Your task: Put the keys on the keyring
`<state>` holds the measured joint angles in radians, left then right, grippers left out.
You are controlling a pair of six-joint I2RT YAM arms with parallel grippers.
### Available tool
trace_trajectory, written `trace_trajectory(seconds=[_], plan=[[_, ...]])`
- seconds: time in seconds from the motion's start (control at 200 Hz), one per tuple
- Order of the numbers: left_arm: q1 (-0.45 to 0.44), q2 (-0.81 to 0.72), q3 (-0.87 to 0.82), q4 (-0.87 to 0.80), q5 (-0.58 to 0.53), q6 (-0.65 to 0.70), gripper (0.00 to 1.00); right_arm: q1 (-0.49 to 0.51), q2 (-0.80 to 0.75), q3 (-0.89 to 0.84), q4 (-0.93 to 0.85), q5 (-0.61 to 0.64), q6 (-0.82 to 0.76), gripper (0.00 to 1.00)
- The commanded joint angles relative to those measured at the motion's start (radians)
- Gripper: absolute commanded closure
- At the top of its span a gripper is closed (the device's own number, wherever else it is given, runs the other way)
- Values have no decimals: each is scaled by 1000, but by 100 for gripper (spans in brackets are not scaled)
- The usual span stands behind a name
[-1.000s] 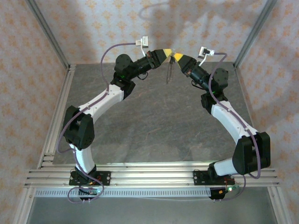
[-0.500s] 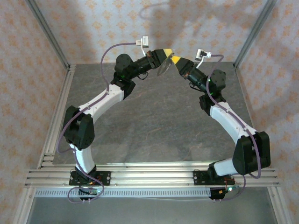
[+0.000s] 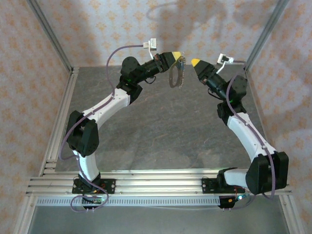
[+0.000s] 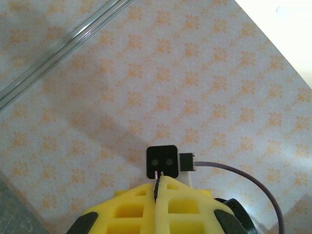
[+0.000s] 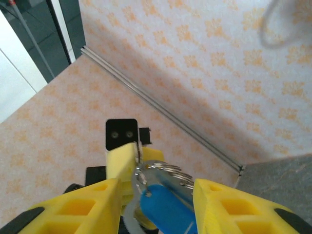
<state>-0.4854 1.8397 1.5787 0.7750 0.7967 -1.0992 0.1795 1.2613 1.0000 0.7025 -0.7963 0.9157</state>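
So the left gripper (image 3: 175, 54) has its yellow fingers (image 4: 195, 204) pressed tight together on the top of the thin pale grey-tan oval keyring with the beaded edge (image 3: 175, 75). It's dangling in mid-air over the far end of the grey stone-look table (image 3: 161, 126). My guess is that's so the loop hangs free and the other arm can get at it. The right gripper (image 3: 195, 62) sits just beside the ring, apart from it in the top view, jaws spread with nothing pinched. From the right wrist view the ring (image 5: 163, 169) reads as stacked shiny metal coils. The tiny key with the bright blue plastic head (image 5: 165, 210) sits right under them. Can't tell if it's properly threaded on or just hanging against the coils.
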Motion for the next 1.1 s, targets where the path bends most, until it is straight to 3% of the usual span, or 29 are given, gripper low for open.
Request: trace_trajectory(seconds=[0.0, 0.455, 0.921, 1.096], plan=[[-8, -7, 38, 34, -7, 13, 100, 2, -6, 48, 18, 12, -1, 57], [-17, -17, 47, -1, -8, 36, 100, 54, 136, 176, 78, 57, 44, 58], [-18, -34, 38, -18, -17, 55, 100, 100, 139, 141, 84, 69, 32, 79], [-19, -36, 33, -20, -27, 57, 100, 102, 117, 107, 83, 78, 28, 79]])
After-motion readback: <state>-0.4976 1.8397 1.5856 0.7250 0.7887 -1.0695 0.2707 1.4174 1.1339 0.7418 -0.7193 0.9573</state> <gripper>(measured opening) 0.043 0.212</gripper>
